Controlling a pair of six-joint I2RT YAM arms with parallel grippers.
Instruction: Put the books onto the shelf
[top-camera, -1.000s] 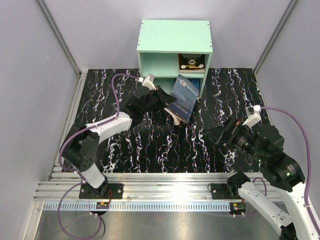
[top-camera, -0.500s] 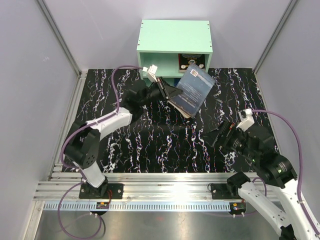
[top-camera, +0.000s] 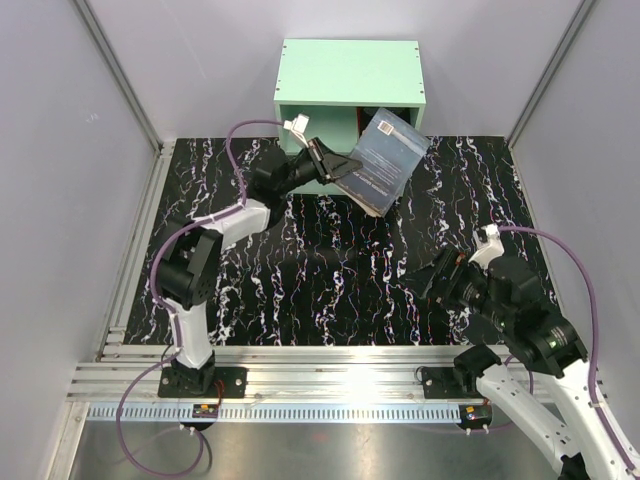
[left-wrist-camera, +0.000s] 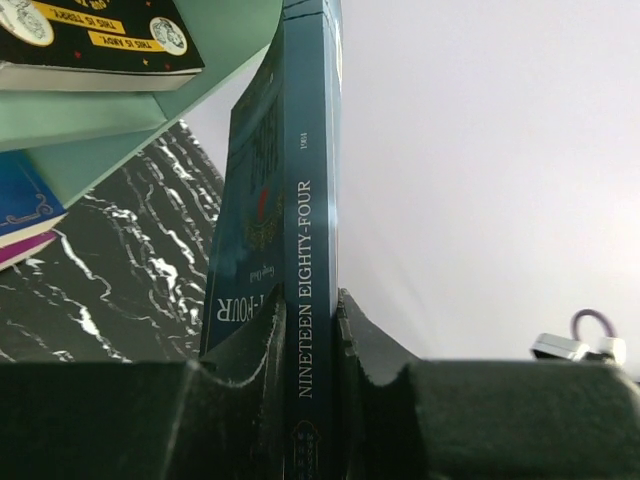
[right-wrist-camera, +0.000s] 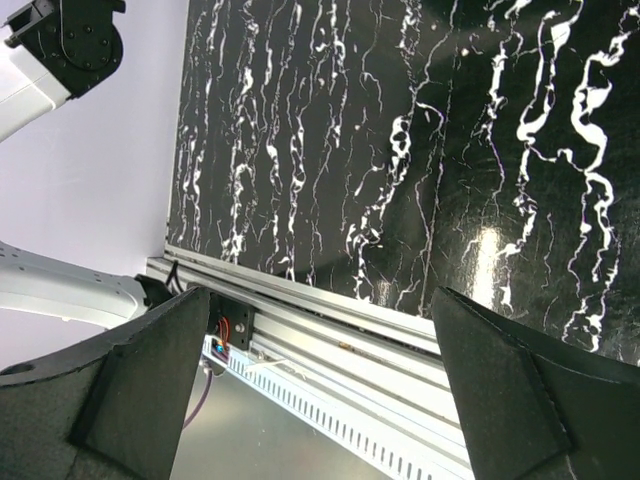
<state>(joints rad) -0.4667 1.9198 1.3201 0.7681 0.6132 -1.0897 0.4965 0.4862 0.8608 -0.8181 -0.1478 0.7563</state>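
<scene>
Top external: with left gripper (top-camera: 344, 172) clamped on dark blue book (top-camera: 390, 158), square spine to shelf (top-camera: 350, 72) opening, ease inside; leave right gripper (right-wrist-camera: 325, 375) spread wide.

My right gripper (right-wrist-camera: 320, 297) stands wide apart. Beyond the fingers (right-wrist-camera: 500, 390) I see black marbled table (right-wrist-camera: 330, 120). A rail (right-wrist-camera: 330, 335) crosses between the tips. An arm (right-wrist-camera: 65, 45) sits past the left finger.

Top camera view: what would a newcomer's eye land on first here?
The dark blue book, tilted in midair and clamped in the left gripper, just in front of the mint-green shelf at the back of the table. The right gripper hangs wide open and empty near the front right.
</scene>
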